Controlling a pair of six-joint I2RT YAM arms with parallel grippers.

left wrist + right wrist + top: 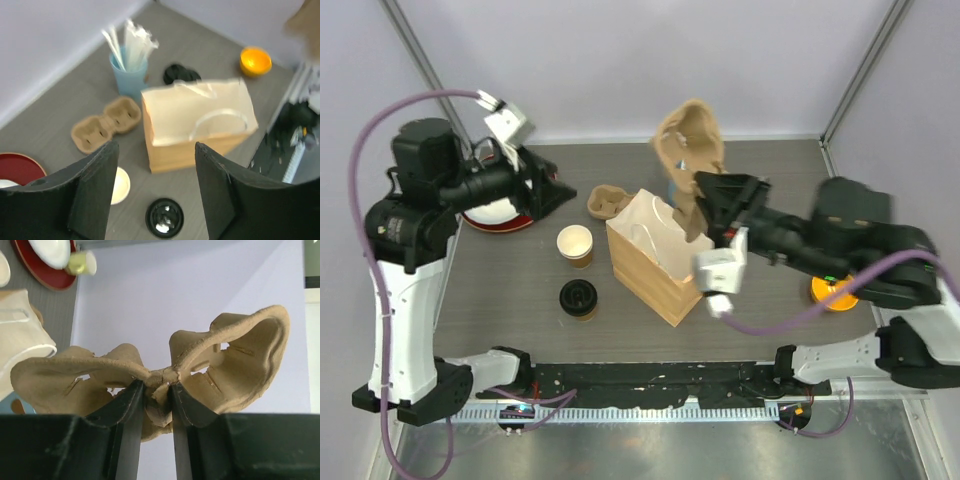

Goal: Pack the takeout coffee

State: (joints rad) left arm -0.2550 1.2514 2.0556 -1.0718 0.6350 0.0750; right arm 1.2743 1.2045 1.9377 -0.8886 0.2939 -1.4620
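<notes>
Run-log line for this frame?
left gripper open, empty | right gripper shut on tan moulded-pulp cup carrier, lifted beside brown paper bag | black-lidded tan paper cup outside bag

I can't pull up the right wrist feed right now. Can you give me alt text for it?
The right gripper is clamped on the centre ridge of a pulp cup carrier, held up against a pale wall. At the left edge are part of the paper bag and, above it, a red plate.

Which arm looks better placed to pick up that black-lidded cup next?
Left. The left pincer is open and empty, and the lidded cup stands on its side of the bag. The right pincer is shut on a cardboard cup carrier.
</notes>
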